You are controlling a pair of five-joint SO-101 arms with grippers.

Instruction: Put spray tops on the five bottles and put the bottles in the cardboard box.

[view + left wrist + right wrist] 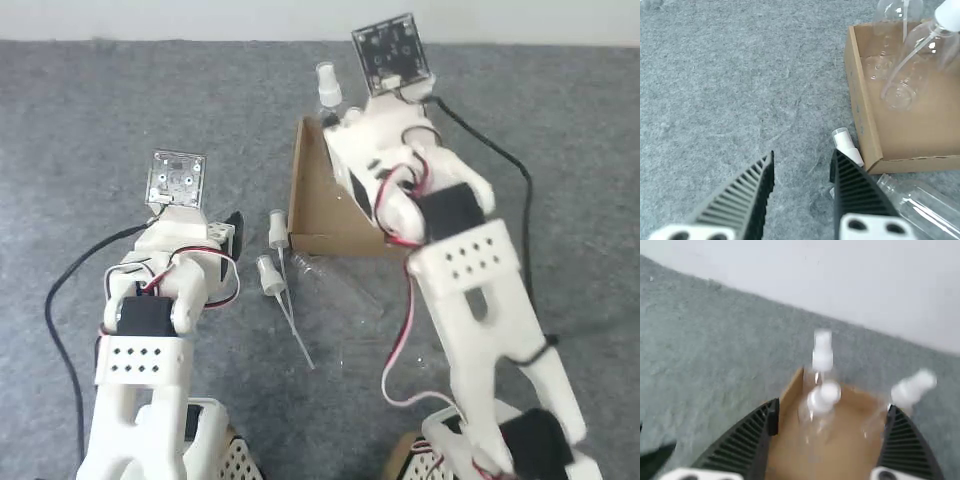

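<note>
- The left gripper (803,160) is hovering over grey carpet with its jaws spread and nothing between them.
- One loose spray top (845,143) is lying just beside the cardboard box (862,112), near that gripper; a second spray top (269,273) is lying close by.
- An uncapped bottle (920,205) is lying on the carpet against the box's near corner.
- The right gripper (831,412) is hanging wide open above the box.
- Capped bottles (824,396) are sitting inside the box.
</note>
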